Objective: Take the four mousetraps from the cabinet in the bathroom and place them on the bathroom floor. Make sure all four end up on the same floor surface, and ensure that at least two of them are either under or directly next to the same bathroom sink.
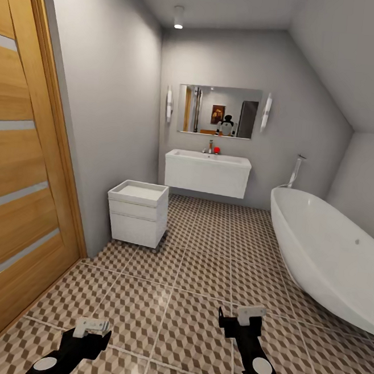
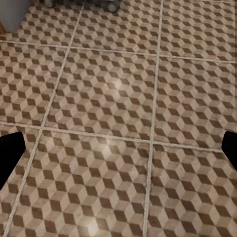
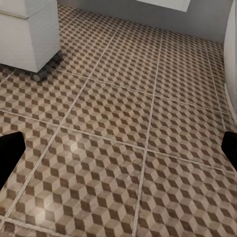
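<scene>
Hovering low over the bathroom floor [image 1: 199, 302], the left gripper [image 1: 91, 327] and the right gripper [image 1: 250, 315] both hang empty, each with its two dark fingers spread wide apart, as the wrist views show by the fingertips [image 2: 10, 150] sitting at opposite edges with bare tile between them. The floor beneath them is large square tiling printed with brown and beige cubes and pale grout lines. Ahead of the left gripper, against the grey wall, stands a small white drawer unit [image 1: 137, 214] on castors. Farther ahead of both grippers, the white sink [image 1: 206, 173] hangs on the far wall under a mirror [image 1: 219, 111], a small red object [image 1: 217, 150] by its tap. Beside the right gripper, well apart, curves a white bathtub [image 1: 329, 258]. A wooden door [image 1: 15, 193] stands beside the left gripper.
</scene>
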Robot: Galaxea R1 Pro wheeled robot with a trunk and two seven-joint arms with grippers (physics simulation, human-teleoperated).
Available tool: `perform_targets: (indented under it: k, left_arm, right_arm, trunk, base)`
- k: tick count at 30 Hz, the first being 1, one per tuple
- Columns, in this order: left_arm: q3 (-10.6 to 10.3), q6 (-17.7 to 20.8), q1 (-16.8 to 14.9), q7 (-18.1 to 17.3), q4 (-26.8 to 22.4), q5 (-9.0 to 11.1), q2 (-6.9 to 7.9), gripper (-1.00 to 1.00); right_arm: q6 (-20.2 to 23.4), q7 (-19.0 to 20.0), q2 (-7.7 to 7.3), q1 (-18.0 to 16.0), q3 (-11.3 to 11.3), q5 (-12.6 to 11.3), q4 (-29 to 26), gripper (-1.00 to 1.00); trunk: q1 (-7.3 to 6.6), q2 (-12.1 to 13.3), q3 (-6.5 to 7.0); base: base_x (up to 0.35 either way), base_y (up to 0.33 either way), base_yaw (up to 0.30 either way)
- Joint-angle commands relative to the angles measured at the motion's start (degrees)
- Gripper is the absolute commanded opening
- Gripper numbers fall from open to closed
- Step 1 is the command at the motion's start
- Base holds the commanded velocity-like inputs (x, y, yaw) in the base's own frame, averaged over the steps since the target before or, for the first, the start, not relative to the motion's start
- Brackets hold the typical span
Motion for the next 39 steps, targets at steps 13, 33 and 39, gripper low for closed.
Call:
perform_targets:
  k: [13, 33, 39]
  left_arm:
    - [-0.15, 0.34, -0.02, -0.04, -0.08, 0.06, 0.04, 1.00]
    - [-1.03, 0.26, 0.00, -0.04, 0.11, 0.06, -0.02, 1.00]
    - [-1.33, 0.25, 0.03, -0.04, 0.20, 0.06, -0.03, 1.00]
  right_arm:
    - [0.45, -0.24, 0.05, -0.04, 0.05, 0.60, -0.08, 1.00]
    - [0.45, -0.24, -0.03, -0.04, 0.03, 0.58, -0.08, 1.00]
    - [0.45, -0.24, -0.04, -0.04, 0.05, 0.58, -0.08, 1.00]
  trunk:
    - [0.00, -0.04, 0.53]
    - [0.00, -0.04, 1.62]
    - [0.00, -0.04, 1.96]
  base:
    - [0.000, 0.000, -0.230]
    - [0.000, 0.000, -0.260]
    - [0.000, 0.000, -0.260]
